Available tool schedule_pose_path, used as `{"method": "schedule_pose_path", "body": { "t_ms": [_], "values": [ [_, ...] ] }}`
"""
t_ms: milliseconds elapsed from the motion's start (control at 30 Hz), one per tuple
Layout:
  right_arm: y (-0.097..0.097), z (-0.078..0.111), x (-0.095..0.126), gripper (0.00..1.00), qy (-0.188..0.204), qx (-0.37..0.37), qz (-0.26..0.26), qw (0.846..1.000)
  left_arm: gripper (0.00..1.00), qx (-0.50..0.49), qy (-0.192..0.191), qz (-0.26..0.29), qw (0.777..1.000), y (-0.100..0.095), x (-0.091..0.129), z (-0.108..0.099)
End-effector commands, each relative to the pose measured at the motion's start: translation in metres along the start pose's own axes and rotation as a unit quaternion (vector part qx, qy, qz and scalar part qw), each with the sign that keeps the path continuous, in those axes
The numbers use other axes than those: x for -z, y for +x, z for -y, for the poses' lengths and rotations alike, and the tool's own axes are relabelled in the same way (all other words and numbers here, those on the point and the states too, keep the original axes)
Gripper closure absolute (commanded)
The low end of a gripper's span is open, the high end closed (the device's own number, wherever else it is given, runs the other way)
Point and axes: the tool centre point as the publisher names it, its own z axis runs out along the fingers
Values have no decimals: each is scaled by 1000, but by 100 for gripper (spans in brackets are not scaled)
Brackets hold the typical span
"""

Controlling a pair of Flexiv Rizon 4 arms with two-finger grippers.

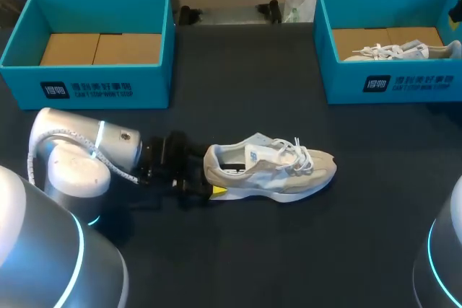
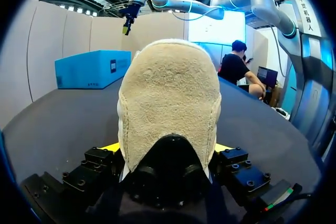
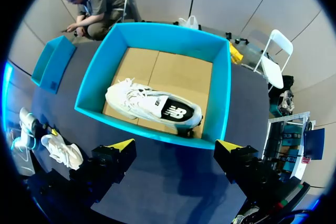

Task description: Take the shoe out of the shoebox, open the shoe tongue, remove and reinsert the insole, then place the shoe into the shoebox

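- Progress, step done: the shoe (image 1: 271, 171) is out of its box and lies on its sole on the table (image 1: 253, 250), toe towards my right and heel towards my left arm.
- Progress, step uncertain: the laces lie loose over the instep and the tongue looks lifted, so I judge it at least partly opened. I see no insole outside the shoe. Whether it has been out and back in cannot be told from these views.
- Progress, step left: the return of the shoe to a box is not yet done. The left shoebox (image 1: 86, 84), well apart from the shoe at the far left of the table, holds only its cardboard floor.
- Left gripper (image 1: 208, 178): it lies low on the table, at the heel. In the left wrist view the heel fills the gap, and both yellow fingertips (image 2: 110, 147) meet its sides from opposite flanks. I judge the gripper closed on the heel, steadying the shoe.
- Right gripper (image 3: 173, 148): spread wide and holding nothing. It hangs above the right shoebox (image 3: 223, 93), where a second shoe (image 3: 152, 106) lies on its sole, well below the fingers.
- Relation to the task's shoe: the right gripper is far from it, the shoe showing only small and off to one side in the right wrist view.
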Motion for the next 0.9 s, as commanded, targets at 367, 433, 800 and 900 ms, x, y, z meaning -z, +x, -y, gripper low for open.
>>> {"method": "schedule_pose_path", "body": {
  "t_ms": [367, 433, 800, 900],
  "values": [
    [11, -10, -3, 0, 16, 11, 3, 1000, 100, 0, -1, -1, 1000, 0, 0, 0],
    [18, -16, -7, 0, 16, 10, -1, 1000, 100, 0, -1, -1, 1000, 0, 0, 0],
    [93, -26, -13, 0, 22, -46, 18, 999, 100, 0, -1, -1, 1000, 0, 0, 0],
    [118, -23, -9, 0, 20, -54, 18, 998, 100, 0, -1, -1, 1000, 0, 0, 0]
  ]
}}
